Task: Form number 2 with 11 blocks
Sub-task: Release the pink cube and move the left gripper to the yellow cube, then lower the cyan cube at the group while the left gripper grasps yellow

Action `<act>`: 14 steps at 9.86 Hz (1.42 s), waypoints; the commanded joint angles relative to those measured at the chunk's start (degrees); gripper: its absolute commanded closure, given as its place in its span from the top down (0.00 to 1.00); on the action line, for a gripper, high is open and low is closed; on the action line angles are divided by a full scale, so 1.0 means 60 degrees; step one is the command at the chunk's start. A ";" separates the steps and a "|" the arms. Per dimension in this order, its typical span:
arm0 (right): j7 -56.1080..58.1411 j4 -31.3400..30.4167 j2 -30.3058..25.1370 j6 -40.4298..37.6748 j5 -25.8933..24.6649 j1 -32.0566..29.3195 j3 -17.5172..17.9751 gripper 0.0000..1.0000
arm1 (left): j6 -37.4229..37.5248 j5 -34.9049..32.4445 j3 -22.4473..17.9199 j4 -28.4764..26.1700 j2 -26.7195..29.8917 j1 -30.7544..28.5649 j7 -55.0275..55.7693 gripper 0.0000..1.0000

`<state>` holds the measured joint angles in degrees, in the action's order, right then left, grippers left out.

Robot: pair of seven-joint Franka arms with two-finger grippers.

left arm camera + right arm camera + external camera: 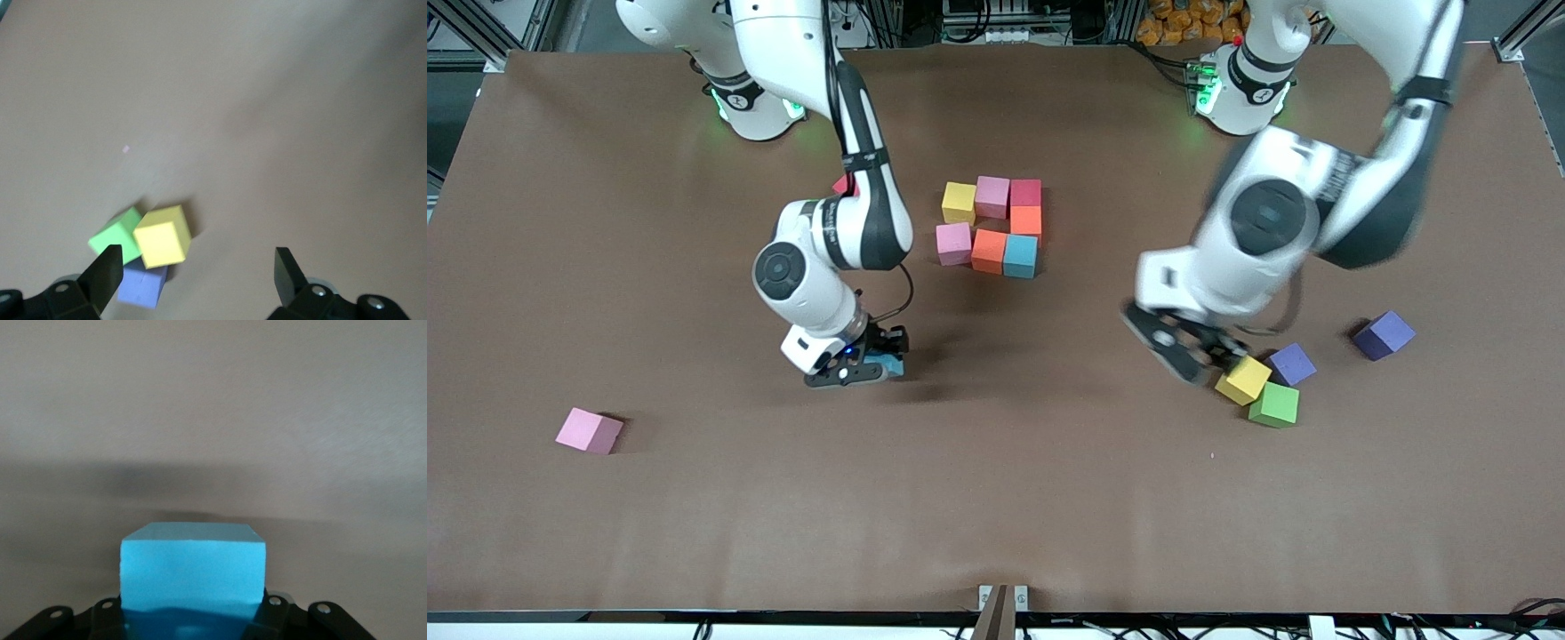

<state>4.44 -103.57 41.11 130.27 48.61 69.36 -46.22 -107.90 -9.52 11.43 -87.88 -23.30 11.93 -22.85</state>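
We see our right gripper (882,360) clamped on a light blue block (193,570) mid-table; our left gripper (197,277) gapes wide beside the yellow block (163,235).

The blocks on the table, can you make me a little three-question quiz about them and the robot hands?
1. True or false: the right end effector holds a light blue block.
2. Which cube sits closest to the open left end effector? A) loose pink block B) loose yellow block C) far purple cube
3. Fill in: in the started cluster at the table's middle, the front view shows ___ cubes.

Key
1. True; the right wrist view shows it between the fingers.
2. B; it touches the green block and the near purple cube.
3. Seven: two pink, two orange, one yellow, one red, one light blue.
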 commanded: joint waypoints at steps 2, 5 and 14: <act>-0.1628 -0.0345 -0.0113 0.0129 0.0087 0.0947 -0.0133 0.27 | -0.0354 0.0152 -0.0118 -0.0074 -0.0699 -0.0067 0.2316 1.00; -0.2189 -0.1222 -0.0128 0.1223 0.0102 0.2016 -0.0134 0.25 | -0.0867 -0.0417 -0.0425 -0.0074 -0.1066 -0.0112 0.2784 1.00; -0.3201 -0.2762 -0.0055 0.2691 0.0072 0.4554 -0.0968 0.24 | -0.2290 -0.0405 -0.1568 -0.0103 -0.1683 -0.0536 -0.5432 1.00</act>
<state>-14.06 -117.51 41.34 144.56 48.57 94.52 -50.50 -121.33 -11.35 2.04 -88.54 -33.97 9.60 -43.66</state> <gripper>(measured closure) 0.388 0.000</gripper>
